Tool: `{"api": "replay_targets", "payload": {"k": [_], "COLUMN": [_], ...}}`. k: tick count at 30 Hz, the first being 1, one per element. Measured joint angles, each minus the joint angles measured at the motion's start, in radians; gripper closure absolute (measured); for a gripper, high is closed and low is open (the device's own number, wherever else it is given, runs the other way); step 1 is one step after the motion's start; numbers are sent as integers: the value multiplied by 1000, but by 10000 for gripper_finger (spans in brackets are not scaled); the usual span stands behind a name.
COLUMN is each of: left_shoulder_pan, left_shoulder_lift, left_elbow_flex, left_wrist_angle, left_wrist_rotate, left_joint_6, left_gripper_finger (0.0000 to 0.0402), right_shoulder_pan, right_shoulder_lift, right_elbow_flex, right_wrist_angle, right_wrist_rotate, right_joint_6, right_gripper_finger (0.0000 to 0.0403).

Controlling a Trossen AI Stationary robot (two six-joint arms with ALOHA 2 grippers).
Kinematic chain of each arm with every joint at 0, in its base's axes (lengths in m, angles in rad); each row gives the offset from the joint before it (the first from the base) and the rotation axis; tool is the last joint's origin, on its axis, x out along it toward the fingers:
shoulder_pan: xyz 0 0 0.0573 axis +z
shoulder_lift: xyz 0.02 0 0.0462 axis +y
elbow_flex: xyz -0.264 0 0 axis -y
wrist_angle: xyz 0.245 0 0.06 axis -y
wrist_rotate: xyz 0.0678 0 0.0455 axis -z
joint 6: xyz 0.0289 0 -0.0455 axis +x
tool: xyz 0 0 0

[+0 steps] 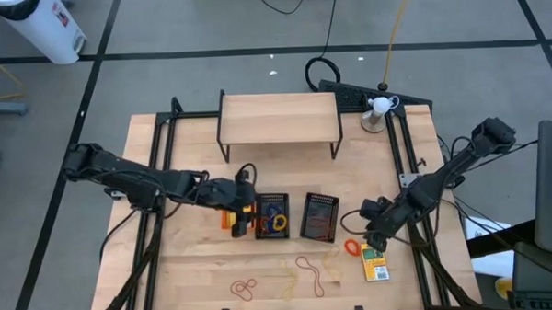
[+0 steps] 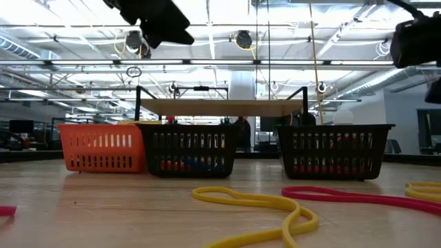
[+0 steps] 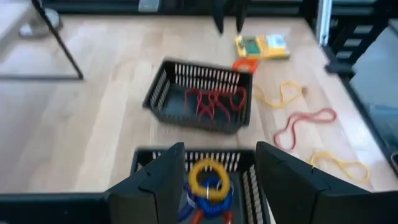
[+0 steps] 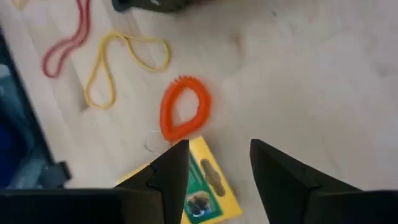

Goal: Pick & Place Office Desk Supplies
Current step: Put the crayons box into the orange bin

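Observation:
Three mesh bins stand side by side mid-table: an orange bin point(image 1: 230, 218) and two black ones. My left gripper point(image 3: 214, 180) hovers open over the left black bin point(image 1: 272, 216), which holds yellow, blue and orange coiled loops point(image 3: 208, 180). The right black bin point(image 3: 202, 99) holds red bands. My right gripper point(image 4: 211, 168) is open above an orange coiled loop point(image 4: 183, 115) and a yellow-and-green pack point(image 4: 199, 196) lying flat near the table's right edge. Red and yellow bands point(image 1: 308, 273) lie loose on the near part of the table.
A light wooden shelf on black legs point(image 1: 279, 118) stands at the far middle of the table. A small white lamp-like object point(image 1: 378, 110) sits at the far right corner. Black frame rails point(image 1: 410, 169) run along both sides. Loose bands point(image 2: 269, 205) lie in front of the bins.

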Motion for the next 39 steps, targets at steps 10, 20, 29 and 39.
{"api": "replay_targets", "payload": {"k": [10, 20, 29, 39], "left_shoulder_pan": [0, -28, -47, -47], "left_shoulder_lift": [0, 0, 0, 0], "left_elbow_flex": [0, 0, 0, 0], "left_wrist_angle": [43, 47, 111, 110], "left_wrist_rotate": [1, 19, 19, 19], "left_joint_6": [-41, -161, -163, -141], "left_gripper_finger": [204, 204, 204, 204], "right_shoulder_pan": [0, 0, 0, -1], "right_shoulder_lift": [74, 179, 282, 315], "right_elbow_flex": [0, 0, 0, 1], "right_wrist_angle": [-10, 2, 180, 195], "right_wrist_rotate": [-119, -154, -206, -264], "right_joint_6": [20, -5, -54, -51], "right_gripper_finger": [237, 238, 237, 243]}}
